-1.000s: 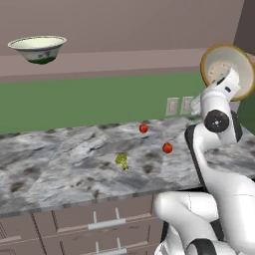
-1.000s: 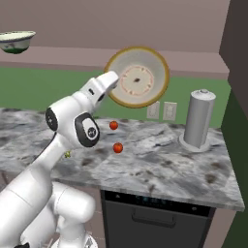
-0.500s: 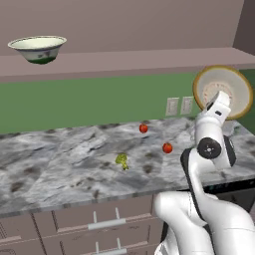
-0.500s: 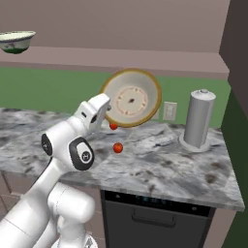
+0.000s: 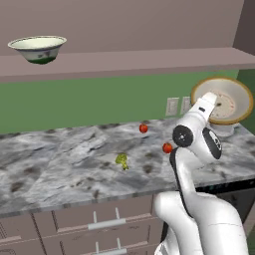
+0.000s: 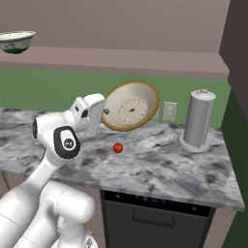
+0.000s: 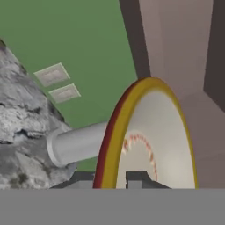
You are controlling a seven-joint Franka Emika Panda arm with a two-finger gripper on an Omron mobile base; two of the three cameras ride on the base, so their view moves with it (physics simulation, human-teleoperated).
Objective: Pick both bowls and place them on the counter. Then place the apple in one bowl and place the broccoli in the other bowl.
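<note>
The counter (image 5: pixel 60 164) serves as the reference surface. The gripper (image 5: pixel 215 107) holds the tan bowl (image 5: pixel 226 101) by its rim above the counter's right end, tilted with its inside toward the camera. The broccoli (image 5: pixel 121 160) lies near the counter's middle. One red fruit (image 5: pixel 143 128) lies toward the counter's back edge; a second red fruit (image 5: pixel 167 148) lies nearer the front, beside the arm. The cream bowl (image 5: pixel 38 49) stands upright on the shelf (image 5: pixel 139 60) above the counter's left part.

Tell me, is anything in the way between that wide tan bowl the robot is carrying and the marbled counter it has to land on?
Nothing visible blocks it. The wide shallow tan bowl hangs tilted above the grey-and-white marbled counter. A small red fruit lies just below its lower edge and a tall grey cylinder stands to one side.
</note>
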